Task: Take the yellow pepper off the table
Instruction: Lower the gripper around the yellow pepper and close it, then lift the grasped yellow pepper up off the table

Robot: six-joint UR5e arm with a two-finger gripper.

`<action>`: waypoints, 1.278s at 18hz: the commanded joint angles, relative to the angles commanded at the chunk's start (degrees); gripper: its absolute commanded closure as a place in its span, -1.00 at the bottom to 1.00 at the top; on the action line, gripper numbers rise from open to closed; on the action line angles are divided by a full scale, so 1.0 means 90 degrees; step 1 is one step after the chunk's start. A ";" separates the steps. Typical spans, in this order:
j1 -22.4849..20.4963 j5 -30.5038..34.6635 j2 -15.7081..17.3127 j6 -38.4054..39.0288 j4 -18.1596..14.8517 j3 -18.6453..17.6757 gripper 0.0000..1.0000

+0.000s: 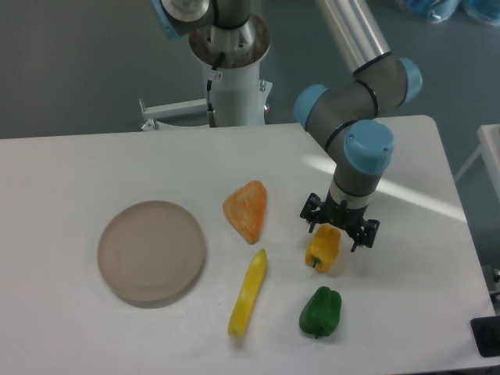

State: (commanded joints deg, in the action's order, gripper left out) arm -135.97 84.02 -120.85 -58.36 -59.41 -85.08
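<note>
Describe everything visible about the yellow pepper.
The yellow pepper is a small, stubby, lobed bell pepper, yellow-orange with a smooth, slightly glossy skin. It lies on the white table, its upper end partly hidden under the gripper, whose open fingers hang directly over it; whether they touch it cannot be told. A green pepper lies just below it, apart.

Silver tubular arm [349,31], grey joints, light-blue caps, small black hand [334,233].
</note>
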 joint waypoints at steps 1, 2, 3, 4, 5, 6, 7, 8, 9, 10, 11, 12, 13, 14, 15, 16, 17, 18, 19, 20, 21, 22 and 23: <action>0.0010 0.0000 0.0000 -0.0010 0.0010 -0.0020 -1.00; 0.0020 0.0000 0.0000 0.0000 0.0068 -0.0029 -1.00; 0.0020 0.0000 0.0000 0.0000 0.0146 -0.0049 -1.00; 0.0020 0.0000 -0.0010 0.0010 0.0195 -0.0078 -1.00; 0.0049 0.0000 -0.0010 0.0010 0.0244 -0.0069 -1.00; 0.0059 0.0000 -0.0020 0.0039 0.0264 -0.0069 -1.00; 0.0059 0.0000 -0.0029 0.0049 0.0264 -0.0059 -0.95; 0.0059 0.0000 -0.0029 0.0049 0.0264 -0.0049 -0.69; 0.0059 0.0000 -0.0029 0.0039 0.0264 -0.0039 -0.36; 0.0059 0.0000 -0.0029 0.0039 0.0254 -0.0020 -0.23; 0.0059 0.0000 -0.0029 0.0039 0.0254 -0.0020 -0.17; 0.0059 0.0000 -0.0029 0.0029 0.0254 0.0009 -0.08; 0.0059 0.0000 -0.0029 0.0020 0.0254 0.0019 0.05; 0.0059 0.0000 -0.0029 0.0010 0.0254 0.0019 0.14; 0.0049 -0.0010 -0.0029 -0.0010 0.0254 0.0029 0.21; 0.0049 -0.0010 -0.0010 -0.0010 0.0254 0.0039 0.21; 0.0039 -0.0010 -0.0010 -0.0010 0.0254 0.0048 0.21; 0.0039 -0.0010 -0.0010 -0.0019 0.0244 0.0058 0.21; 0.0030 -0.0010 0.0000 -0.0020 0.0244 0.0087 0.20; 0.0030 -0.0010 0.0019 -0.0020 0.0244 0.0155 0.20; 0.0020 0.0000 0.0039 -0.0029 0.0235 0.0253 0.20; 0.0029 0.0019 0.0078 -0.0039 0.0263 0.0321 0.20; 0.0030 0.0058 0.0117 -0.0107 0.0283 0.0409 0.20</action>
State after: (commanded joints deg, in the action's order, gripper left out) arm -135.70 84.55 -119.80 -59.32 -56.87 -81.39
